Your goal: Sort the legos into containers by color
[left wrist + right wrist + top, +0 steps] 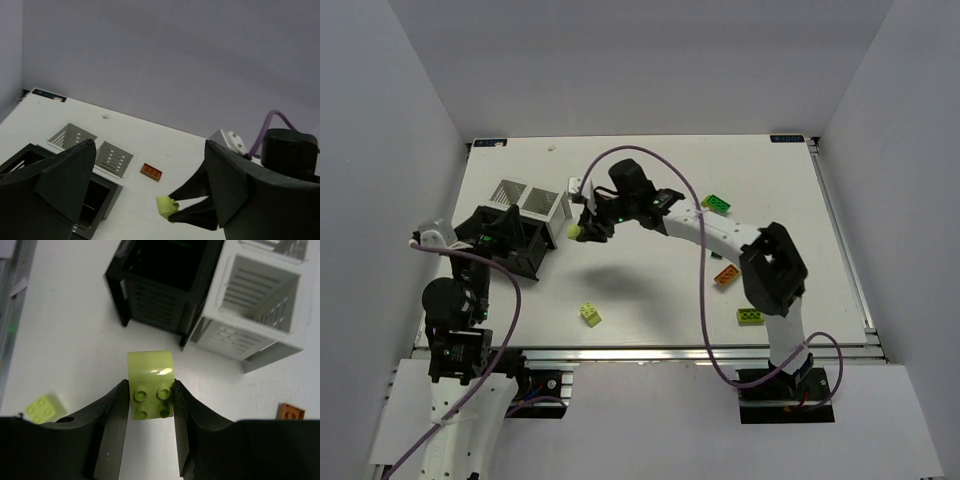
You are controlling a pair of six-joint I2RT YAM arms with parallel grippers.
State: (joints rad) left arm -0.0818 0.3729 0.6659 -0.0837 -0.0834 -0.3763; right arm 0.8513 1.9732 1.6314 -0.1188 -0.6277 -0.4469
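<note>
My right gripper is shut on a lime lego and holds it above the table, just right of the black container and the white container. From above, this gripper hangs beside the white containers. The left wrist view shows the same lime lego pinched in black fingertips. My left gripper stands wide open and holds nothing, over the black container. Loose legos lie around: lime, green, orange, lime-green.
An orange brick lies on the table just right of the white containers. The right arm stretches across the middle of the table with its purple cable looping above. Grey walls close in the table on three sides.
</note>
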